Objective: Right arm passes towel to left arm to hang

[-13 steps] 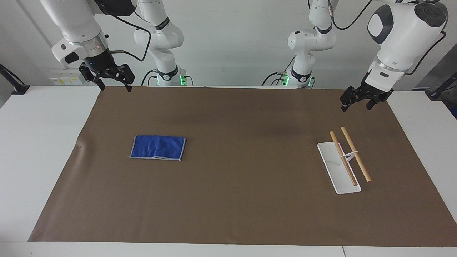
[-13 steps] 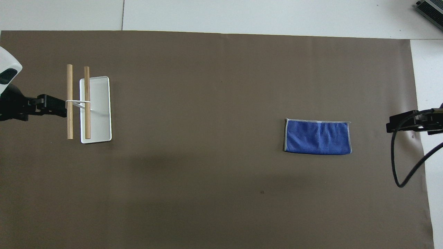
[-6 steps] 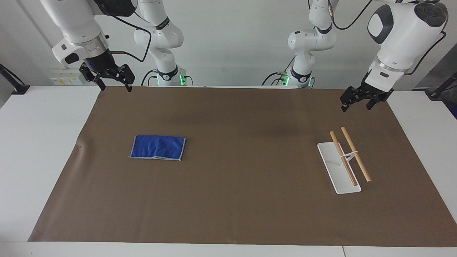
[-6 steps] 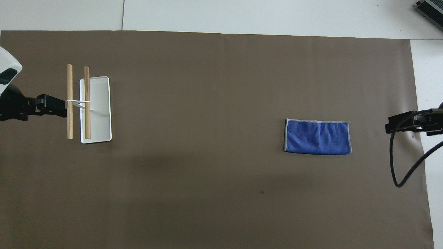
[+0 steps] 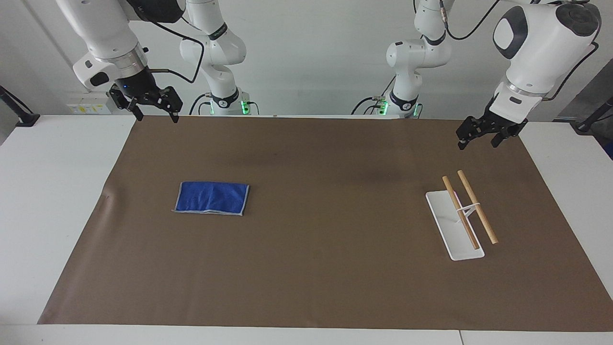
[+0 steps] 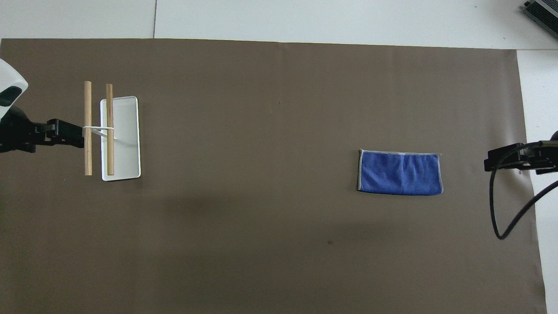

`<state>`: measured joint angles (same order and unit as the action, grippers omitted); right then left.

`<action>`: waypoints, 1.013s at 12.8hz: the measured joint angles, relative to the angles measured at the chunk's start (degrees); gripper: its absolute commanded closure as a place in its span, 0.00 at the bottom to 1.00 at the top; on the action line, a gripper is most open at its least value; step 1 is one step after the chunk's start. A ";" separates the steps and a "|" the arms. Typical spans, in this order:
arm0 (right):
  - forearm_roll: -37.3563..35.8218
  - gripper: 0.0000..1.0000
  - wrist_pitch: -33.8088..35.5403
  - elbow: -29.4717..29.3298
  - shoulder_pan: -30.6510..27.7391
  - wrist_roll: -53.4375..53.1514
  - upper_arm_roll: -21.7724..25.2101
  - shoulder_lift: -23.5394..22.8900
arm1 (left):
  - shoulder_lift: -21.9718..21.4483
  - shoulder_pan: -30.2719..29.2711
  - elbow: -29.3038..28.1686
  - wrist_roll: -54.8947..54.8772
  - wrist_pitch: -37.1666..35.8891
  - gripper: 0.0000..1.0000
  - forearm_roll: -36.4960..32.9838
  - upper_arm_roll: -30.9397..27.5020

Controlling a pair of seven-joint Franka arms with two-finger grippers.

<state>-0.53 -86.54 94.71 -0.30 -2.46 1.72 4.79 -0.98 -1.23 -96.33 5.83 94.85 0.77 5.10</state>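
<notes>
Lying flat on mat point(image 5: 335, 268): towel point(image 5: 211, 198), untouched.

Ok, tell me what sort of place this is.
Most likely a robotics lab bench. Two white arms stand at a white table spread with a brown mat, bare walls around, and only a blue towel and a small rod rack set out.

My right tool point(image 5: 154, 110) and left tool point(image 5: 479, 136) hang spread and empty above the brown mat point(image 5: 316, 268), where the towel point(image 5: 211, 198) lies flat.
</notes>
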 measured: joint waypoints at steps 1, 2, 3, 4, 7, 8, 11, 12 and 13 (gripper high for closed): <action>0.00 0.00 0.00 0.00 0.00 0.00 0.00 0.01 | 0.00 0.00 0.00 0.00 0.00 0.00 0.00 0.00; 0.00 0.00 -0.04 0.00 0.00 0.00 0.00 0.01 | 0.00 0.00 0.00 0.00 0.00 0.00 0.00 0.00; 0.00 0.00 -0.09 0.00 0.00 0.00 0.00 0.01 | 0.00 0.00 0.00 0.00 0.00 0.00 0.00 0.00; 0.00 0.00 -0.11 0.00 0.00 0.00 0.00 0.01 | 0.00 0.00 0.00 0.00 0.00 0.00 0.00 0.00; 0.00 0.00 -0.14 0.00 0.00 0.00 0.00 0.01 | 0.00 0.00 0.00 0.00 0.00 0.00 0.00 0.00; 0.00 0.00 -0.13 0.00 0.01 0.00 0.00 0.01 | 0.00 0.00 0.00 0.00 0.00 0.00 0.00 0.00; -0.09 0.00 -0.12 -0.07 1.89 0.00 1.55 0.01 | 0.00 0.00 0.00 0.00 0.00 0.00 0.00 0.00; -0.14 0.00 -0.13 -0.14 3.37 0.00 3.18 0.00 | 0.00 0.00 0.00 0.00 0.00 0.00 0.00 0.00; -0.15 0.00 -0.13 -0.17 4.21 0.00 4.34 -0.03 | 0.00 0.00 0.00 0.00 0.00 0.00 0.00 0.00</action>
<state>-0.68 -86.67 94.54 3.91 -2.46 6.07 4.75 -0.98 -1.23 -96.34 5.83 94.85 0.77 5.10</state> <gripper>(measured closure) 0.000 0.000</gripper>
